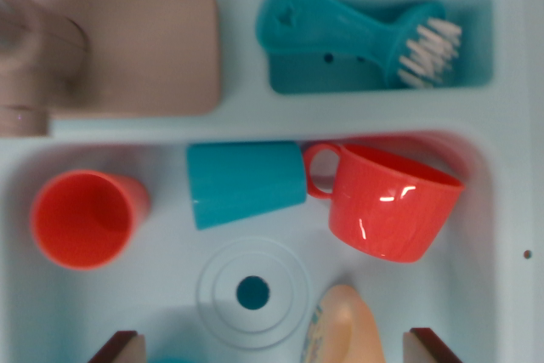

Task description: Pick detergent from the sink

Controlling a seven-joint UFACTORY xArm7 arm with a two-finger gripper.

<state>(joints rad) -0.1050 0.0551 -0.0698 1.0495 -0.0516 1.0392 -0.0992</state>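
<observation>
The detergent bottle (344, 329), pale orange with a printed label, lies in the sink basin (170, 244) at the bottom of the wrist view, cut off by the frame edge. My gripper (276, 348) hangs above the basin with only its two fingertips (119, 348) showing at the bottom corners. The jaws stand wide apart, open, with nothing held. The bottle lies between them, nearer the fingertip on the wrist view's right. Its lower part is hidden.
In the basin sit an upright red cup (85, 218), a teal cup (245, 183) on its side, a red mug (387, 203) with a handle, and the drain (252, 292). Above are a tan faucet (34, 57) and a teal brush (357, 36) in a tray.
</observation>
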